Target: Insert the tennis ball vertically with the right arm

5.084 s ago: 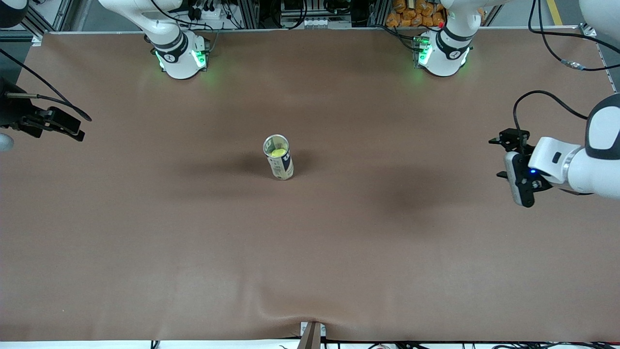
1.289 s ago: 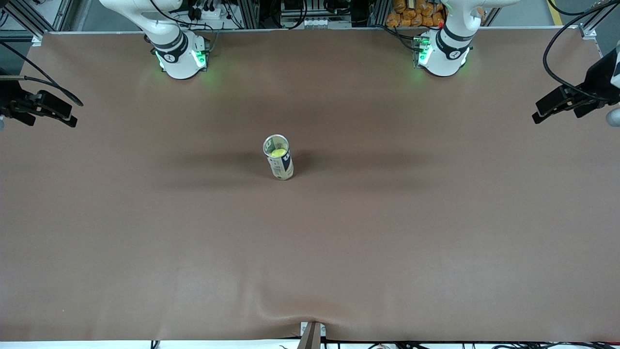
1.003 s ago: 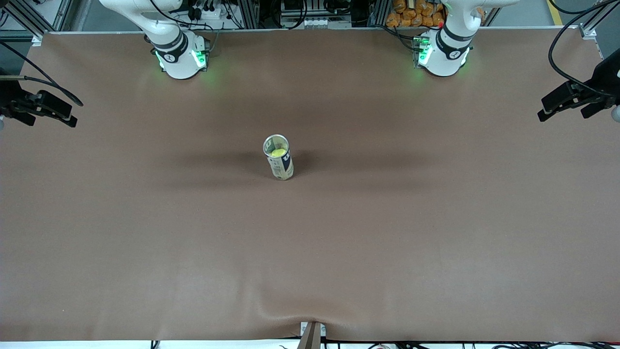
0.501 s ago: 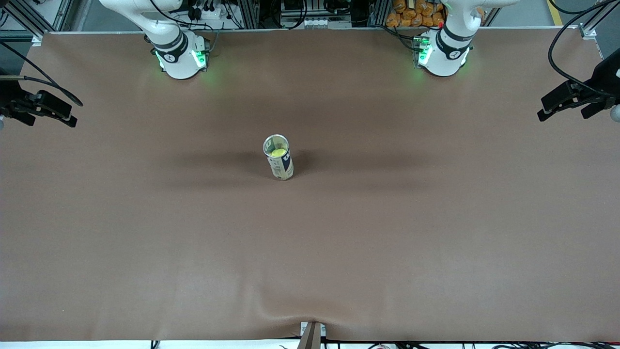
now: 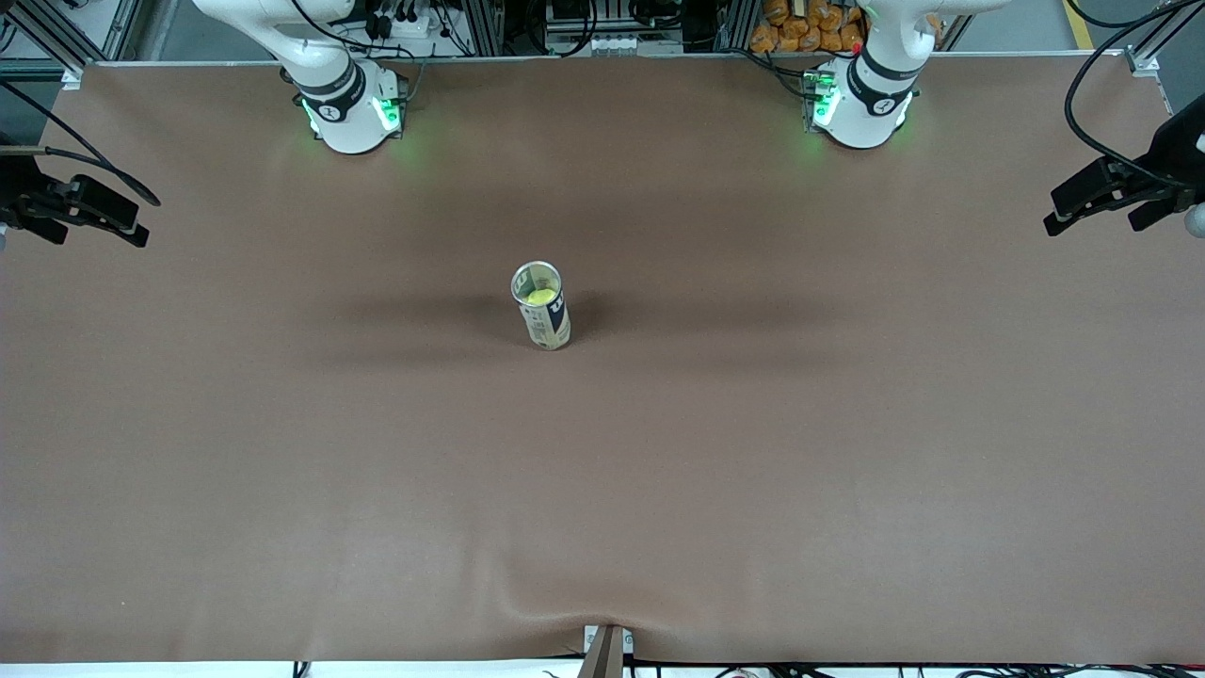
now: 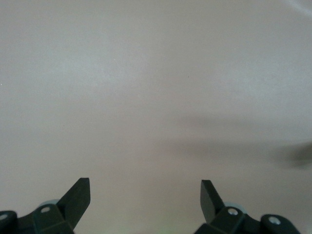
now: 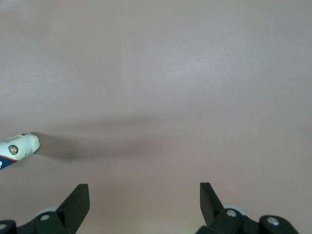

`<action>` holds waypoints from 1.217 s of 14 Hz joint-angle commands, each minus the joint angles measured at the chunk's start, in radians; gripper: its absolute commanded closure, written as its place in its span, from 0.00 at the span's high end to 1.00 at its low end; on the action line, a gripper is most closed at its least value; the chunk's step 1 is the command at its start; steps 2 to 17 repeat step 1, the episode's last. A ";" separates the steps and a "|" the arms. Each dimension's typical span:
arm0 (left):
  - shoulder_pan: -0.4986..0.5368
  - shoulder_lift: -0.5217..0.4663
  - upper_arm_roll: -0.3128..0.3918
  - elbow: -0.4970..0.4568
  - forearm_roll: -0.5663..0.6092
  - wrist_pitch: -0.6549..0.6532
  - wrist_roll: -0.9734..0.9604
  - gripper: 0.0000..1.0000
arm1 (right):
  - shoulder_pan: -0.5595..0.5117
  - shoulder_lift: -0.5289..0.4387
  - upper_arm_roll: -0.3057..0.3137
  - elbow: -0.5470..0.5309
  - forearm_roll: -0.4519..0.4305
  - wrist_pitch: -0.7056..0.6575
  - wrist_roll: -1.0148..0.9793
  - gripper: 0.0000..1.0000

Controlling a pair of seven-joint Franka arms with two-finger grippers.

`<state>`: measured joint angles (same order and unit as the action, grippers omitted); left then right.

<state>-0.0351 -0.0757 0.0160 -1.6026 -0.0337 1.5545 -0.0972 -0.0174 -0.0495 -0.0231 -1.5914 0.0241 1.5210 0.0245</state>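
Observation:
A tall cylindrical can (image 5: 548, 325) stands upright in the middle of the brown table with its top open. The yellow tennis ball (image 5: 539, 297) sits inside it, just under the rim. My right gripper (image 5: 139, 224) hangs over the right arm's end of the table, open and empty. In the right wrist view its fingers (image 7: 78, 197) stand wide apart over bare mat, and the can's base (image 7: 19, 146) shows at the picture's edge. My left gripper (image 5: 1062, 212) hangs over the left arm's end of the table, open and empty. The left wrist view shows its fingers (image 6: 209, 195) spread over bare mat.
The two arm bases (image 5: 350, 111) (image 5: 861, 105) stand with green lights along the table edge farthest from the front camera. The brown mat (image 5: 602, 490) has a wrinkle at its near edge by a small bracket (image 5: 605, 648). Cables hang beside both grippers.
Since the earliest frame the left gripper has drawn back from over the table to its own end. The right gripper has shifted slightly. Over the last second nothing has moved.

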 commanded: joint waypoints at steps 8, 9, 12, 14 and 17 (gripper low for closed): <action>0.001 -0.001 -0.001 0.004 0.002 -0.002 0.014 1.00 | 0.005 -0.006 -0.001 0.005 -0.010 -0.010 -0.001 1.00; 0.001 -0.001 -0.001 0.004 0.002 -0.002 0.014 1.00 | 0.005 -0.006 -0.001 0.005 -0.010 -0.010 -0.001 1.00; 0.001 -0.001 -0.001 0.004 0.002 -0.002 0.014 1.00 | 0.005 -0.006 -0.001 0.005 -0.010 -0.010 -0.001 1.00; 0.001 -0.001 -0.001 0.004 0.002 -0.002 0.014 1.00 | 0.005 -0.006 -0.001 0.005 -0.010 -0.010 -0.001 1.00; 0.001 -0.001 -0.001 0.004 0.002 -0.002 0.014 1.00 | 0.005 -0.006 -0.001 0.005 -0.010 -0.010 -0.001 1.00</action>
